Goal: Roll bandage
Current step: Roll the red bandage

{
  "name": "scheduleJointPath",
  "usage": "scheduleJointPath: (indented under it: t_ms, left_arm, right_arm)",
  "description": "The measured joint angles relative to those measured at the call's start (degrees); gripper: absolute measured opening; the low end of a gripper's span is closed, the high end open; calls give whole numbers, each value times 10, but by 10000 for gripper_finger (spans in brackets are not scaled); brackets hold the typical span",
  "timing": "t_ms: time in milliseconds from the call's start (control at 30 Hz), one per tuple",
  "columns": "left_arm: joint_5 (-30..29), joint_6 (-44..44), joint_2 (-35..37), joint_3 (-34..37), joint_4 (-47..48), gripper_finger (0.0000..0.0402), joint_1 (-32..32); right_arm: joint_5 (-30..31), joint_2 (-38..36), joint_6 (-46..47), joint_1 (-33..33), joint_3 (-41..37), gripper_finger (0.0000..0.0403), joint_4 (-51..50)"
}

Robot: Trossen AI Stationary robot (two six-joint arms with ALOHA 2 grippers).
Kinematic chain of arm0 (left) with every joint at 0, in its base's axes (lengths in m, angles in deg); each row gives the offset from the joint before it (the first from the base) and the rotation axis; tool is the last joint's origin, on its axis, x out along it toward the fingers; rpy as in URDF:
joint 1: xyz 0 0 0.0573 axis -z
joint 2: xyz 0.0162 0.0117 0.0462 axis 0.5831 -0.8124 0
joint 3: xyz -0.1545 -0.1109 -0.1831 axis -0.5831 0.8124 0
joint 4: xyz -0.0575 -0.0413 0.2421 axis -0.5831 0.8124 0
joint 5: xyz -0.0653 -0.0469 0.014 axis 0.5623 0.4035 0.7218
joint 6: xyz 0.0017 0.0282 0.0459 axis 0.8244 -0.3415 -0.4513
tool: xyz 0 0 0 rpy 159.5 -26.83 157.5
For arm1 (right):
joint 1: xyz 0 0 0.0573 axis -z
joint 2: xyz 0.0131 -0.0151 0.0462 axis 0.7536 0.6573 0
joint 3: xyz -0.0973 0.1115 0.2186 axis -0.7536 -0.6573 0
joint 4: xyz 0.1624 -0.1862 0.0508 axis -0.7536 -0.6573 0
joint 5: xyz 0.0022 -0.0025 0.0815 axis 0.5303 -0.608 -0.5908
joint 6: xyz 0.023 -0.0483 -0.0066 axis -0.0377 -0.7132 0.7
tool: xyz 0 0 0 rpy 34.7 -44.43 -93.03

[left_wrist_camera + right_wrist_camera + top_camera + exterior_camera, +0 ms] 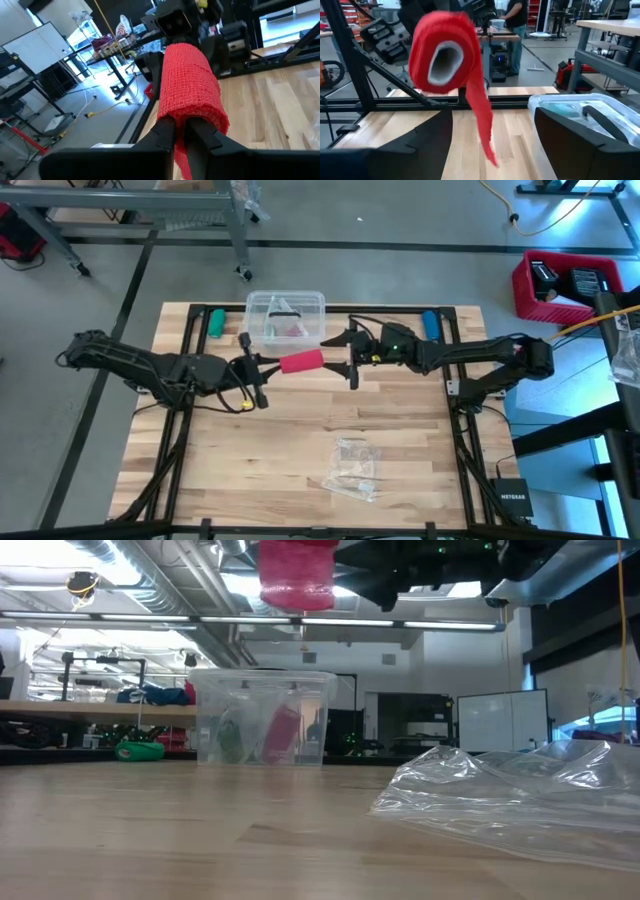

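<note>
The bandage (302, 361) is a red-pink cloth roll held level in the air above the table's middle, with my left gripper (268, 365) shut on its left end. In the low view the roll (297, 575) hangs well clear of the tabletop. The right wrist view looks into its free end (444, 59), which shows a pale hollow core, and a loose tail (482, 125) dangles from it. My right gripper (352, 360) stands open just right of that end, fingers (420, 145) apart and touching nothing. My left gripper pinches the roll's left end (182, 117) between its two fingers (202, 137), with red cloth showing in the narrow gap. The fingers come nearly level from the table's left and lie along the roll. The roll sticks out beyond them toward the right, lifted clear.
A clear plastic box (285, 318) with small things inside stands just behind the roll. A crumpled clear wrapper (352, 470) lies toward the near edge. A green roll (216, 323) and a blue one (431, 325) lie at the far corners of the table.
</note>
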Motion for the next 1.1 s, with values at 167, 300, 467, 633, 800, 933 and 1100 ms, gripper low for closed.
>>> scheduleJointPath:
  t_ms: [167,300,467,633,800,933,1100]
  left_arm:
    - [1,10,0,0,3,17,0]
    - [1,17,0,0,5,17,0]
    - [37,36,0,0,5,17,0]
    - [41,34,-1,0,-2,17,1]
    - [45,32,-4,0,-8,17,0]
    - [45,32,-4,0,-8,17,0]
    - [45,28,-4,0,-7,17,0]
  right_arm:
    - [-35,15,0,0,15,282,27]
    - [-43,24,-15,0,17,282,25]
    - [-19,32,-44,-1,17,272,48]
    - [-32,33,-59,-9,18,235,72]
    - [-25,33,-78,-8,18,195,77]
    - [-34,37,-86,-8,18,167,78]
    - [-35,37,-90,-8,18,147,81]
